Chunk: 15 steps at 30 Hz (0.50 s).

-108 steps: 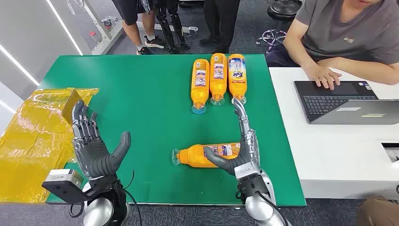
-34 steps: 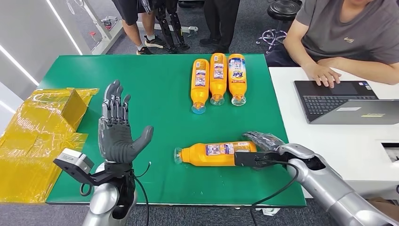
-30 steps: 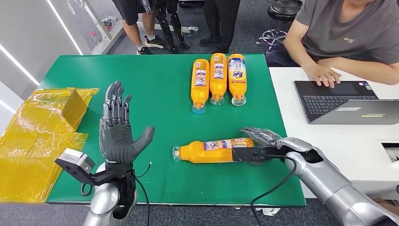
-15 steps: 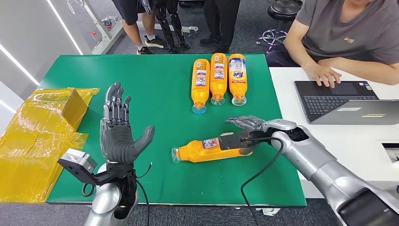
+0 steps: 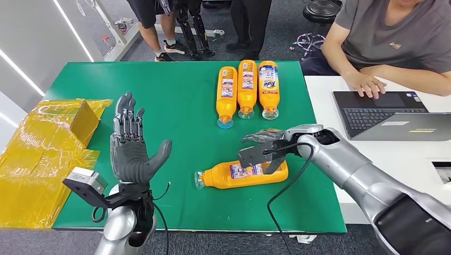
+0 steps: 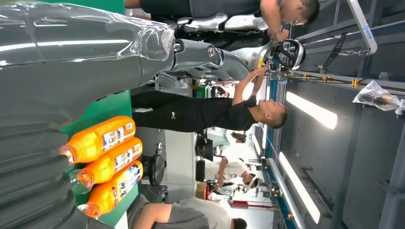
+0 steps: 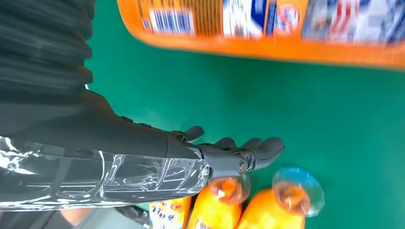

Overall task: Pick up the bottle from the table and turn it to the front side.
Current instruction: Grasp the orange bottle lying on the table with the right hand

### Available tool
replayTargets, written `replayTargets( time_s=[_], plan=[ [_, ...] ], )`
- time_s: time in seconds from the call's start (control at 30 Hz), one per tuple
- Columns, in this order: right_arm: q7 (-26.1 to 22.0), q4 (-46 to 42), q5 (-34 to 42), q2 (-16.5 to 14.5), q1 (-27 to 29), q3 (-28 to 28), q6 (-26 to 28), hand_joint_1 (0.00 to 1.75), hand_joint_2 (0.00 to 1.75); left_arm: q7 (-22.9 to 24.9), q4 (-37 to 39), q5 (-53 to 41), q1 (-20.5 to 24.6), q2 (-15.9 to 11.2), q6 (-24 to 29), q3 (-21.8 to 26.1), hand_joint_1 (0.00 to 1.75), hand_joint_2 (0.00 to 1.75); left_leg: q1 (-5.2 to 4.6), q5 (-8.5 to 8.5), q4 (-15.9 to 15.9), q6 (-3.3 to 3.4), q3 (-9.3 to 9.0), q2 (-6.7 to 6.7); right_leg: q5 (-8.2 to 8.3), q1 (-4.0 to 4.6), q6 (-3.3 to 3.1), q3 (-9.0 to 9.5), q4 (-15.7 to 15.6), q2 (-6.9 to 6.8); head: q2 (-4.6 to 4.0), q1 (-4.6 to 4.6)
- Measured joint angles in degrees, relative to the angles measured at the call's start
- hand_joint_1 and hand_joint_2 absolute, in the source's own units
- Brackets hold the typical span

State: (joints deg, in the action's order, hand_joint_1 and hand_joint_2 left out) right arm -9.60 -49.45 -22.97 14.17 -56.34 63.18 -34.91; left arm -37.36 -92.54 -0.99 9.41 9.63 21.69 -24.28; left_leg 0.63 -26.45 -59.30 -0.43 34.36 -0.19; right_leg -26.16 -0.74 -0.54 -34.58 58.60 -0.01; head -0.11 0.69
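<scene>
An orange detergent bottle lies on its side on the green table, cap toward the left, its barcode label facing up. My right hand hovers just over the bottle's far side with nothing in it. In the right wrist view its fingers are stretched out and apart from the bottle. My left hand is raised above the table's front left, palm open, holding nothing. The left wrist view has its grey cover close up.
Three more orange bottles lie side by side at the back of the table, also in the left wrist view. Yellow packaging covers the left edge. To the right a person types on a laptop on a white table.
My right hand has let go of the bottle's base, risen and moved left over the bottle. The bottle has settled flat on the table. My left hand has barely moved.
</scene>
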Motion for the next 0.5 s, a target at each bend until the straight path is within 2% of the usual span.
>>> replayTargets(
  time_s=[0.2, 0.5],
  plan=[
    [-1.4, 2.7, 0.4, -0.5, -1.0, 3.8, -0.2, 0.00, 1.75, 0.0, 0.0, -0.6, 0.1, -0.1, 3.1, 0.5, 0.00, 1.75, -0.01, 0.00, 0.0, 0.00, 0.00, 0.00, 0.00, 0.00, 0.00, 0.00, 0.0, 0.00, 0.00, -0.01],
    [-1.6, 5.2, 1.9, -0.7, -0.7, 8.8, -0.8, 0.00, 1.75, 0.6, 0.0, 0.1, 0.4, -0.1, 2.6, 0.9, 0.00, 1.75, 0.00, 0.00, 0.0, 0.00, -0.03, 0.00, 0.00, 0.00, 0.00, -0.01, 0.0, 0.02, 0.00, 0.01]
  ],
)
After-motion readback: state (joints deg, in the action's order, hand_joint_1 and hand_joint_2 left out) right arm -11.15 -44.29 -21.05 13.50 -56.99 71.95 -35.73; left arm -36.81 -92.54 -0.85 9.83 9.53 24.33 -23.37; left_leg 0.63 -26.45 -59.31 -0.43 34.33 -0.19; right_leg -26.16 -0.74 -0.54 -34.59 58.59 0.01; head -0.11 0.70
